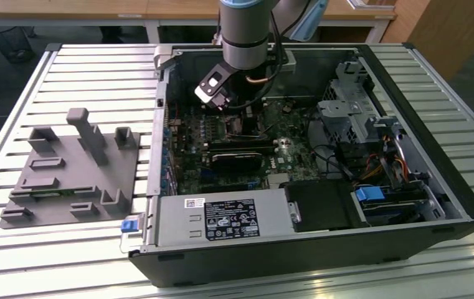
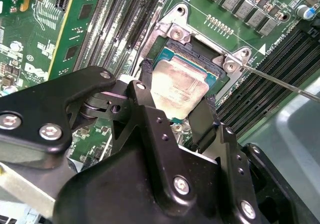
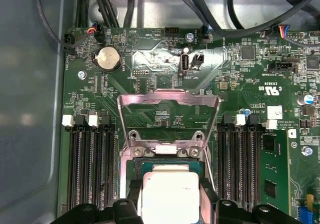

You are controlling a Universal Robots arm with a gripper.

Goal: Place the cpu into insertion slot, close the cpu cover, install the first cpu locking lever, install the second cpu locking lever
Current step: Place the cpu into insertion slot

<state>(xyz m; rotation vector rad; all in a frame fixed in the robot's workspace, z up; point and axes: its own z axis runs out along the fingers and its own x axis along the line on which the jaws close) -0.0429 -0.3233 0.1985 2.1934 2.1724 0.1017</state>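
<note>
Jaws stand open at two opposite edges of the cpu, not gripping it, set wide; we note it squarely over the slot (image 2: 196,54), straight beneath the jaws; seated or just above, we cannot tell; cover (image 3: 169,98) stands flipped open, clear of the cpu.

We take this for a robotics lab or workshop: an opened computer case (image 1: 303,255) lies on a slatted metal workbench (image 1: 95,68) under a robot arm (image 1: 245,31), a grey fixture block (image 1: 54,193) sits beside it (wooden desks (image 1: 70,7) stand behind).
</note>
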